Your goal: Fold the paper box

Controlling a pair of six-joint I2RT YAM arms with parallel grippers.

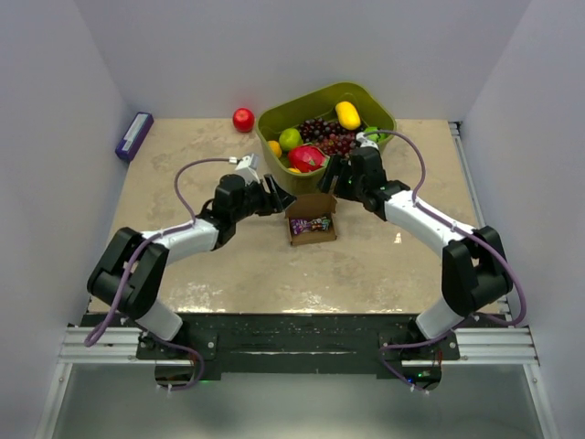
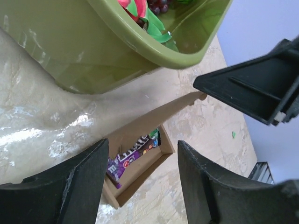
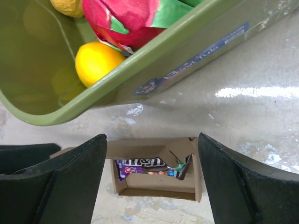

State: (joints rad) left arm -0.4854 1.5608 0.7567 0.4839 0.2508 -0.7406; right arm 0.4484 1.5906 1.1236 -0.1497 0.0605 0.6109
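Note:
The paper box (image 1: pixel 312 224) is a small brown cardboard tray, open on top, on the table just in front of the green bin (image 1: pixel 375 114). A purple candy packet (image 1: pixel 311 223) lies inside it. Its lid flap stands up at the far side. In the left wrist view the box (image 2: pixel 140 170) shows between my fingers with the packet (image 2: pixel 132 155) in it. In the right wrist view the box (image 3: pixel 156 179) lies below and between the fingers. My left gripper (image 1: pixel 277 197) is open just left of the box. My right gripper (image 1: pixel 334 180) is open just behind its right side. Neither holds anything.
The olive-green bin (image 3: pixel 154 70) holds grapes, a lemon (image 3: pixel 96 63), a dragon fruit (image 3: pixel 126 16) and other fruit, right behind the box. A red apple (image 1: pixel 243 120) lies at the back of the table. A small purple box (image 1: pixel 133 135) lies at the far left edge.

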